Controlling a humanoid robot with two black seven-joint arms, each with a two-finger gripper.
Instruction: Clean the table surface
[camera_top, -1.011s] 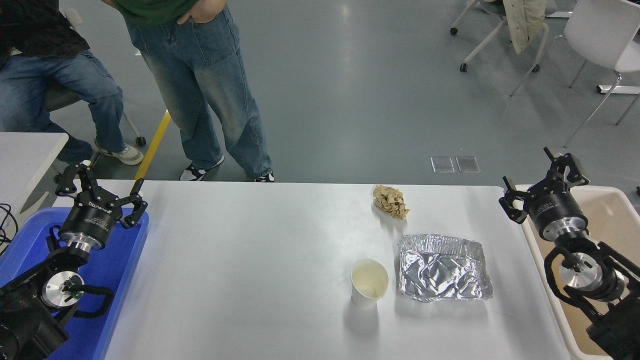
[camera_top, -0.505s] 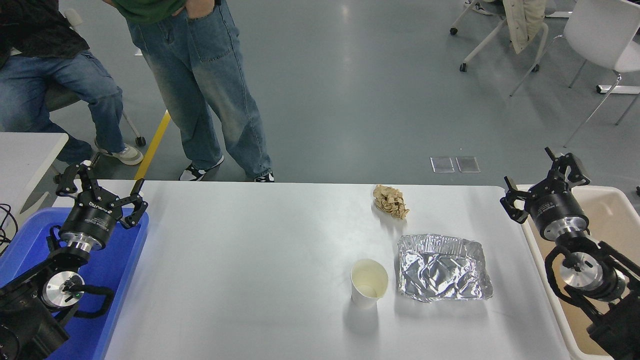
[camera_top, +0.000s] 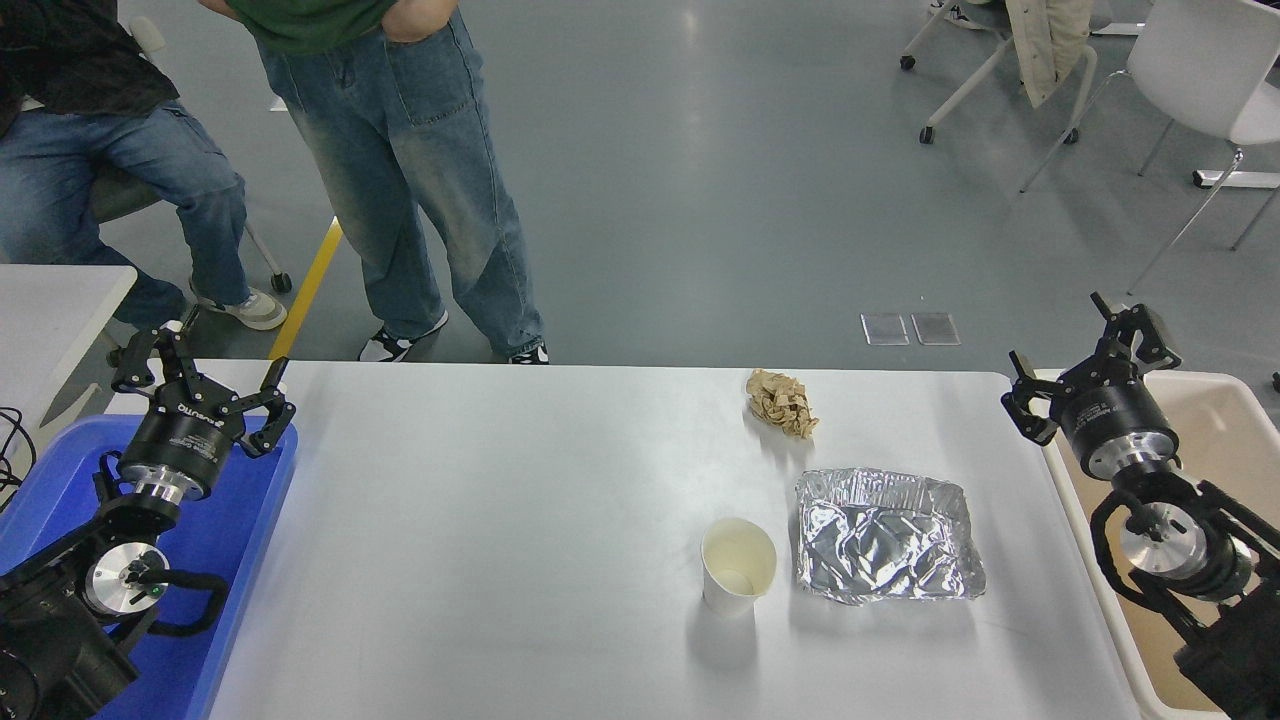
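My right gripper (camera_top: 1090, 360), fingers spread and empty, edges slightly off the table surface (camera_top: 500, 520)'s right edge; the left half lies open.

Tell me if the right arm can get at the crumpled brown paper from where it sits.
Probably yes. The right claw hangs open over the table surface edge beside the beige bin, and only bare tabletop lies between it and the crumpled brown paper.

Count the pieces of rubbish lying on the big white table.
3: a crumpled brown paper near the far edge, a foil tray nearer on the right, and a paper cup just left of it.
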